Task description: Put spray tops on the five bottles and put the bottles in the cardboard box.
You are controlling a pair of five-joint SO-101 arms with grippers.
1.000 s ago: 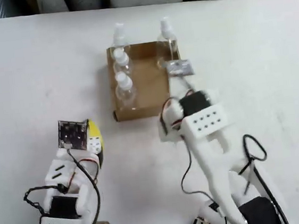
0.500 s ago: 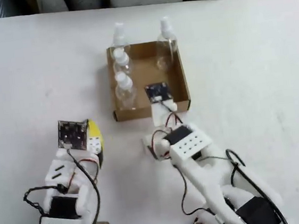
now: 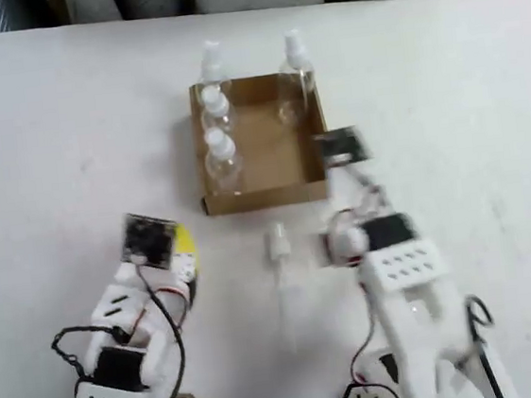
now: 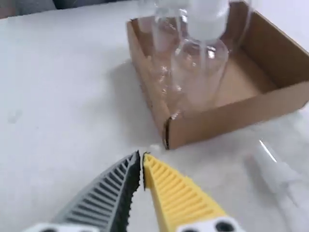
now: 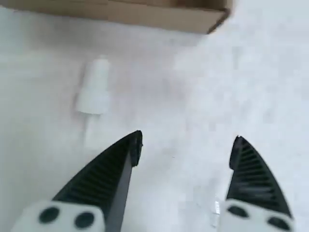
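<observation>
Currently, in the high view, the right arm (image 3: 401, 270) stands off the near right corner of the cardboard box (image 3: 256, 200). Half a second ago it reached over the box's near wall, and a second ago it was deeper over the right side, so it has pulled back and swung right. Its withdrawal leaves a loose spray top (image 3: 277, 243) showing on the counter (image 3: 442, 66) just in front of the box, on ground the arm covered before. The left arm (image 3: 119, 338) has edged slightly to the right. Four capped bottles (image 3: 221, 156) can be counted at the box: two along its left side and two at its far edge. A fifth cannot be located. Judgement: with a top lying loose, capping is not finished.

In the left wrist view, the left gripper (image 4: 141, 157) has its jaws pressed together on nothing. It points at the box's near corner from a short way off, with bottles standing inside.

In the right wrist view, the right gripper (image 5: 186, 145) has its jaws spread wide and empty. The spray top lies ahead of it and off to the side of the black jaw, apart from both. It is not between the jaws, and the box edge runs beyond it. Judgement: a grasp would need the gripper shifted sideways towards the top.
</observation>
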